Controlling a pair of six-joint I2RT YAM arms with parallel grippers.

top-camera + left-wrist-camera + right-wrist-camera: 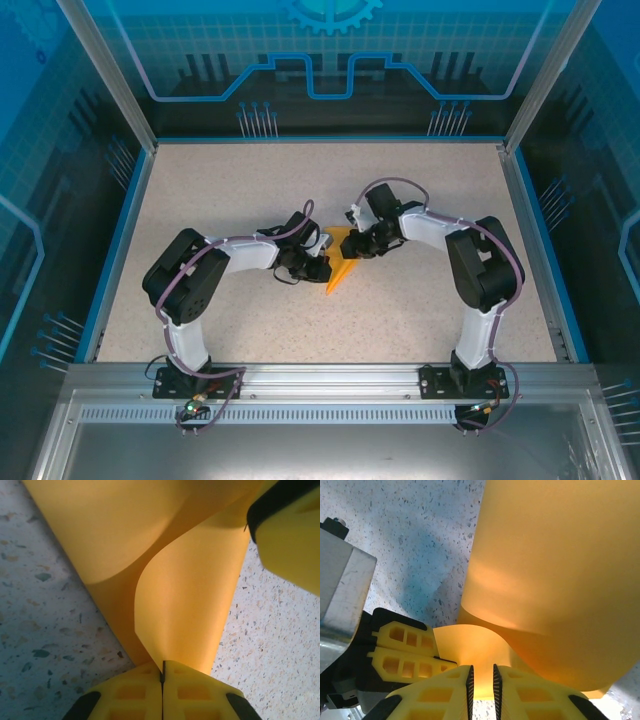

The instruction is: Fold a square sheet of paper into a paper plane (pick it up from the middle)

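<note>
Left wrist view showed the left gripper (162, 670) pinched tight on the curled sheet of paper (185, 605), at the middle of the table (35, 630). The right gripper (482, 675), its jaws slightly apart, straddled another curl.

table (250, 190): speckled beige top, blue rim | on it: folded orange-yellow paper (339, 271), centre, pointed end nearest

text: you'll find none readable | labels, brands, numbers: none | signs: gear outline (330, 12) on the back wall (330, 60), well beyond both sets of jaws
</note>
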